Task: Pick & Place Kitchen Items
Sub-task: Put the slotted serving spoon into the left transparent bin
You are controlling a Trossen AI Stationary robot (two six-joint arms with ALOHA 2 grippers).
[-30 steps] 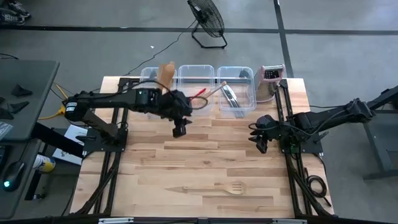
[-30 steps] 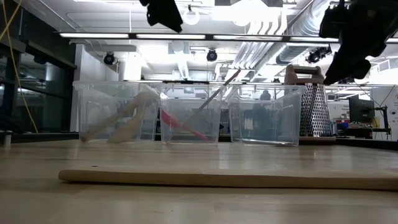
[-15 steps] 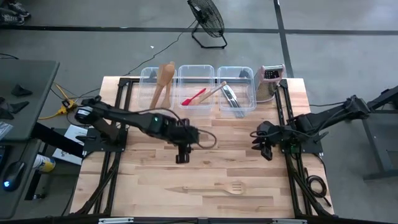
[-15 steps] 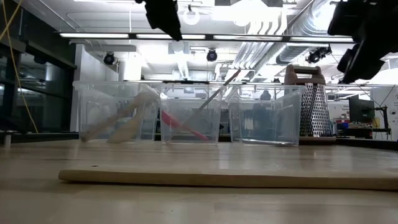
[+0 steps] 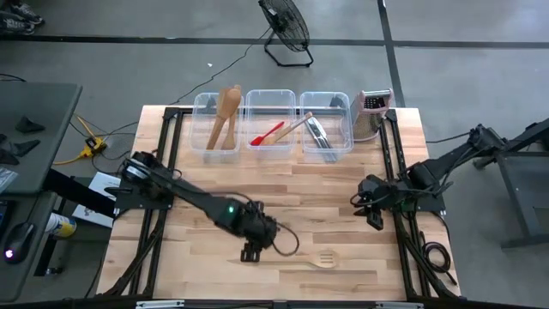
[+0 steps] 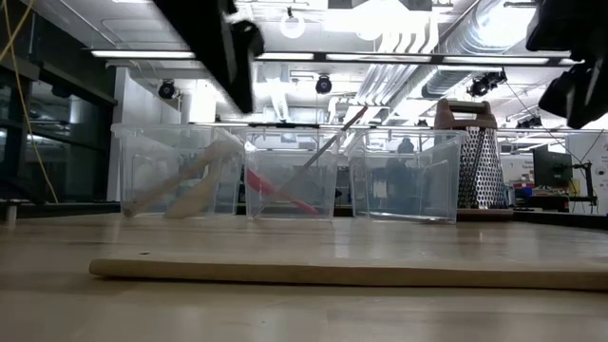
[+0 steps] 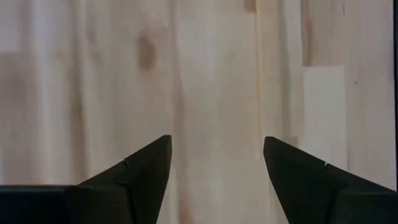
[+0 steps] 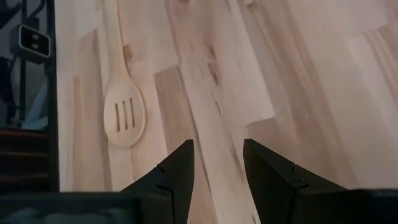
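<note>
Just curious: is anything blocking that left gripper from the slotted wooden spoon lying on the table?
Nothing visible. The left gripper hangs open right beside the slotted spoon, with only bare table between them.

No writing, label, brand, number or sign can be read anywhere in these views, neither on the table nor in the room behind it.

Left pincer (image 7: 216, 165) fingers (image 7: 140, 177) spread apart over bare pale wood table (image 7: 211, 74).
</note>
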